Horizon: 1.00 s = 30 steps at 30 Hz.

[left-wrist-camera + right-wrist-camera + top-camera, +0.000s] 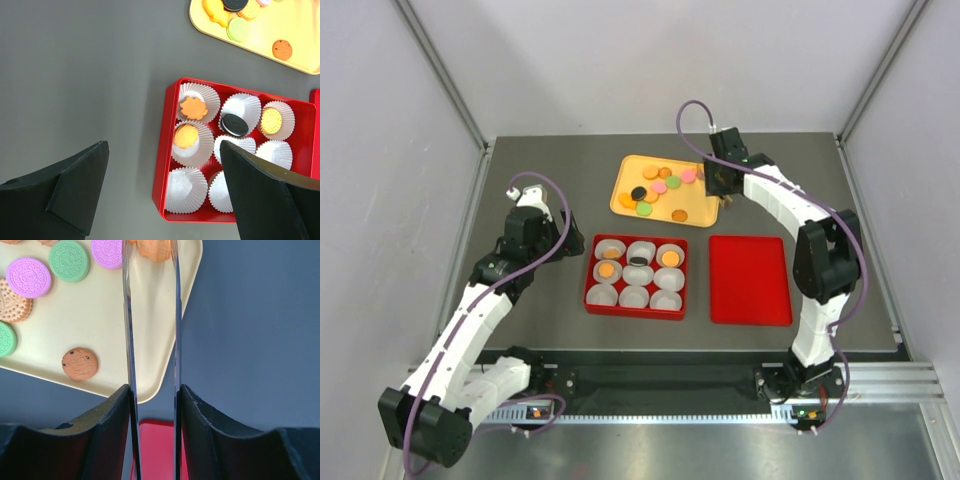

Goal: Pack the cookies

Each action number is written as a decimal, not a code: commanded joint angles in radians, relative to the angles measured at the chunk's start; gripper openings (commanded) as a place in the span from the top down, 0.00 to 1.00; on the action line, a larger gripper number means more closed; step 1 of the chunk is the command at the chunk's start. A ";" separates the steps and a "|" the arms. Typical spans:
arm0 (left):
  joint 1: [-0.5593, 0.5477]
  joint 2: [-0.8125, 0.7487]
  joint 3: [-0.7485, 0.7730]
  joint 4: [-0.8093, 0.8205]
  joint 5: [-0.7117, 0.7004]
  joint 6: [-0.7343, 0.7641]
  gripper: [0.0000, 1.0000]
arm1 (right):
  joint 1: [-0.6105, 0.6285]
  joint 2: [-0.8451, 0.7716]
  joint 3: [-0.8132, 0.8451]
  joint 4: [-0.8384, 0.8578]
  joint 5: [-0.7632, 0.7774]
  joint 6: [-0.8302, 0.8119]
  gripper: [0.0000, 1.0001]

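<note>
Picking an orange cookie (155,251) off the yellow tray (115,315) with the right gripper (150,246), jaws part open; cannot tell whether gripped. Hovering the left gripper (163,146) wide open by the red box (160,150), 4 cookies (186,136) inside. Next: lift, carry to an empty paper cup (186,187).

The top view looks down from high behind the near edge over the whole table (540,170), the left wrist view hangs nearer over the red box (162,165) and a tray (300,30) corner, and the right wrist view looks closest, slanting down at that same tray's cookies (28,277), all within the top view.
</note>
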 commanded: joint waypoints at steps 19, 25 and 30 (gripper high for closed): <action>0.005 0.007 -0.003 0.046 0.009 0.009 0.03 | -0.027 0.016 -0.019 0.047 0.008 -0.007 0.57; 0.005 0.004 -0.004 0.045 0.009 0.008 0.03 | -0.027 0.021 -0.019 0.047 0.015 -0.011 0.55; 0.005 0.005 -0.003 0.045 0.009 0.009 0.03 | -0.033 0.030 -0.013 0.053 0.005 -0.013 0.55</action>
